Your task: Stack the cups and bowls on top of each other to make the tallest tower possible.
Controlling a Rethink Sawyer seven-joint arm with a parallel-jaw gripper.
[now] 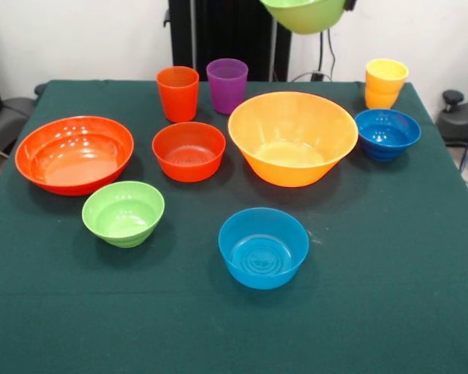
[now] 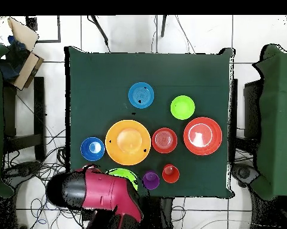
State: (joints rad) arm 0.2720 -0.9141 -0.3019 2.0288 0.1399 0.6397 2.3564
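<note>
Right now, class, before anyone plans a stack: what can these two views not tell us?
- The gripper: front view cuts most of it off at the top edge, above the lifted light green bowl; overhead, the arm covers it. Still, it is shut on the bowl.
- That lifted bowl: only its lower part shows in front; overhead, only a green sliver.
- The yellow cup: hidden overhead under the arm.

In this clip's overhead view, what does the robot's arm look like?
The arm has a bulky, rounded casing in magenta-red, with a rounded black joint section at one end and black parts beneath the red shell. No markings or cables on it can be made out. The front view shows none of it clearly.
</note>
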